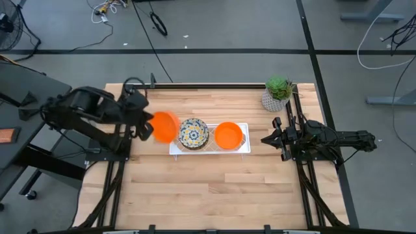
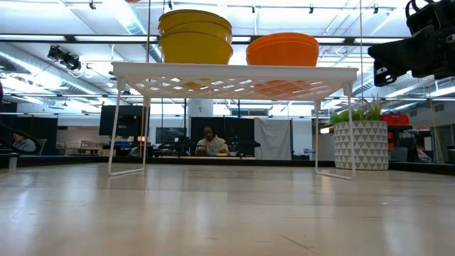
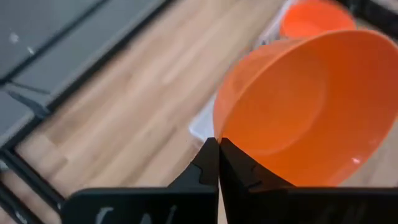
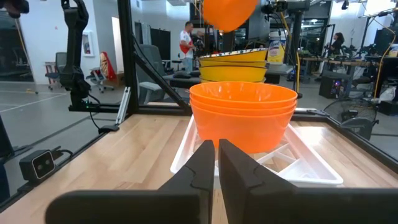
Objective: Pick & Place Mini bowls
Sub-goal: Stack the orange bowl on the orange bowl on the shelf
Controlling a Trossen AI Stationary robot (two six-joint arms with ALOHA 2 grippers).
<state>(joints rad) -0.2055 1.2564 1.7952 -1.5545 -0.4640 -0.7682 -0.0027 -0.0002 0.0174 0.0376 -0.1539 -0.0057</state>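
My left gripper (image 1: 147, 127) is shut on a plain orange mini bowl (image 1: 164, 125), held in the air just left of the white wire rack (image 1: 242, 149). On the rack rest two stacks of mini bowls on their bases: floral-patterned ones with yellow outsides (image 1: 193, 132) on the left and plain orange ones (image 1: 228, 135) on the right. My right gripper (image 4: 216, 152) waits at the table's right edge, level, shut on nothing, pointing at the orange stack (image 4: 244, 112). My left gripper pinches the orange bowl's rim (image 3: 214, 127) between its two fingers (image 3: 205, 168), at the edge nearest the arm. The fingers slant down from the table's left side. The bowl is lifted clear of table and rack and tilted, its hollow (image 3: 311, 106) facing the wrist camera.
A potted green plant (image 1: 278, 93) in a white patterned pot stands at the table's far right corner, beyond the rack. Bare wooden tabletop (image 1: 208, 195) lies between the rack and the near edge. A person (image 2: 208, 141) sits in the room far behind the table.
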